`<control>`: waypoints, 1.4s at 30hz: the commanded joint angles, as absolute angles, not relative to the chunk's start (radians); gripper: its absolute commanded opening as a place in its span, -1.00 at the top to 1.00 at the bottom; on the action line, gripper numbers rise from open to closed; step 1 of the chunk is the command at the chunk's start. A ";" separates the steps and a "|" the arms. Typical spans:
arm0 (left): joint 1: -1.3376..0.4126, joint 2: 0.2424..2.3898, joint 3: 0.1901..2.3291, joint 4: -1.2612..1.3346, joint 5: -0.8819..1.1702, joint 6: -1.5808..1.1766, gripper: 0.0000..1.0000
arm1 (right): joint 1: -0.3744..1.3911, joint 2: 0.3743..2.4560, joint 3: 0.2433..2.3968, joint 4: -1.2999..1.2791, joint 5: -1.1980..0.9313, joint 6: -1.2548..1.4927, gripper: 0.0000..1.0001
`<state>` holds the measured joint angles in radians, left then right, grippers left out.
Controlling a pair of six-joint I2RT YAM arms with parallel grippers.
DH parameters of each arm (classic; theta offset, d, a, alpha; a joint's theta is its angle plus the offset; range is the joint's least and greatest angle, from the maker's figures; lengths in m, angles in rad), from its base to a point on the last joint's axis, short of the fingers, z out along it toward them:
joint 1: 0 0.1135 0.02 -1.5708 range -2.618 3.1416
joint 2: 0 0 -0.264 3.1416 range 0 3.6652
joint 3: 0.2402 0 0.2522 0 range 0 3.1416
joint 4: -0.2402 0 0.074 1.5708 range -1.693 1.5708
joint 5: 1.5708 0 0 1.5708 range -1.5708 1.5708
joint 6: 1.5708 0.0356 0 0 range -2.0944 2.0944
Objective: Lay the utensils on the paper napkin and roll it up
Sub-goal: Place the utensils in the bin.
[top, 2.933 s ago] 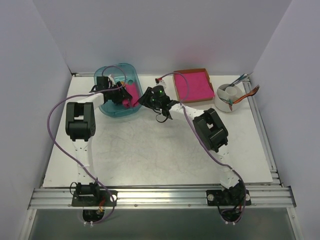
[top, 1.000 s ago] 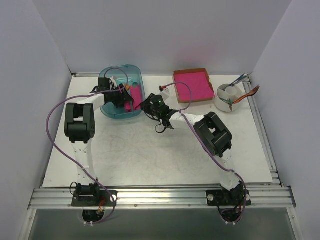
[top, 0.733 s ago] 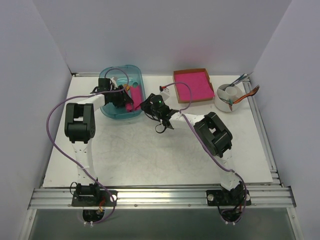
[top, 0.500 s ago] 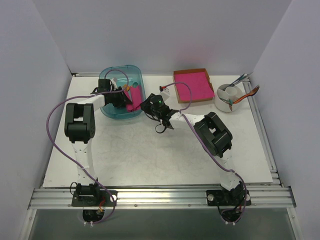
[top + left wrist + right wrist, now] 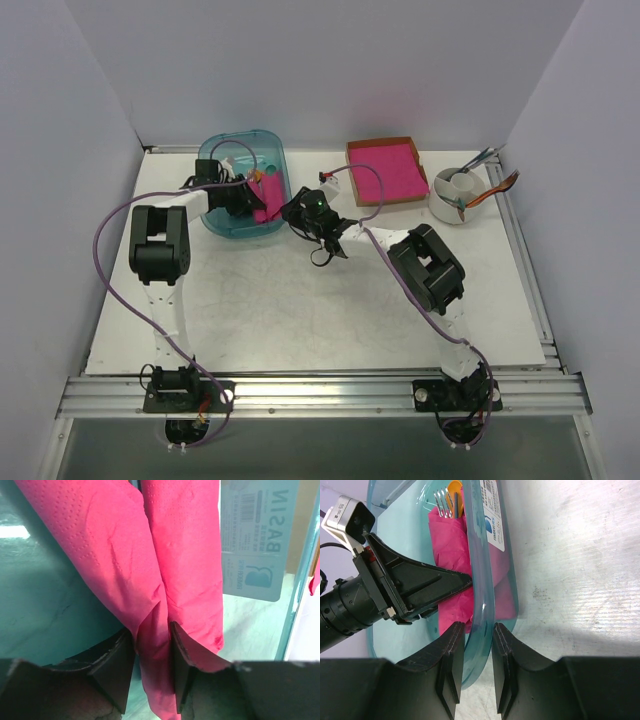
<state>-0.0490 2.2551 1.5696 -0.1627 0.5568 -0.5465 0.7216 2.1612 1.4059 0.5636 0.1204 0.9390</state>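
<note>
Table: white, its far left partly covered by the left arm in the overhead view.

Basin: teal, see-through, at the far left. From above, the arm hid much of its inside.

Right gripper: clamped on the basin's right wall, one finger inside, one outside.

Napkin: lay in the basin, rolled into a creased magenta tube. In the left wrist view it ran out of frame at both ends.

Left gripper: pinched the roll near one end.

Fork and spoon: only the grey tines and orange bowl stuck out of the far end, the handles hidden inside the roll. From above I could not make the fork out.
</note>
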 commanded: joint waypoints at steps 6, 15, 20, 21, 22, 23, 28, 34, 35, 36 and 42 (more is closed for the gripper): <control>-0.061 2.306 1.592 -0.348 0.445 -0.466 -0.19 | 0.726 2.106 1.411 0.505 0.169 0.900 0.63; -0.078 2.318 1.641 -0.413 0.399 -0.457 -0.09 | 0.726 2.097 1.411 0.499 0.170 0.900 0.63; -0.077 2.306 1.629 -0.407 0.396 -0.465 0.00 | 0.723 2.099 1.408 0.497 0.169 0.900 0.63; -0.077 2.306 1.626 -0.408 0.396 -0.465 0.00 | 0.724 2.100 1.408 0.499 0.167 0.900 0.63; -0.075 2.301 1.623 -0.399 0.396 -0.469 0.01 | 0.723 2.100 1.408 0.499 0.167 0.900 0.63; -0.075 2.299 1.620 -0.396 0.396 -0.471 0.01 | 0.724 2.100 1.408 0.497 0.166 0.900 0.63; -0.072 2.281 1.580 -0.345 0.391 -0.462 -0.32 | 0.719 2.102 1.408 0.497 0.164 0.900 0.63; -0.074 2.273 1.577 -0.339 0.385 -0.468 -0.37 | 0.718 2.103 1.408 0.499 0.160 0.902 0.63; -0.072 2.278 1.585 -0.344 0.385 -0.469 -0.35 | 0.716 2.102 1.408 0.499 0.160 0.902 0.63; -0.072 2.281 1.592 -0.351 0.385 -0.469 -0.32 | 0.716 2.102 1.408 0.499 0.158 0.902 0.63; -0.074 2.287 1.605 -0.374 0.382 -0.463 -0.25 | 0.715 2.105 1.408 0.499 0.150 0.902 0.63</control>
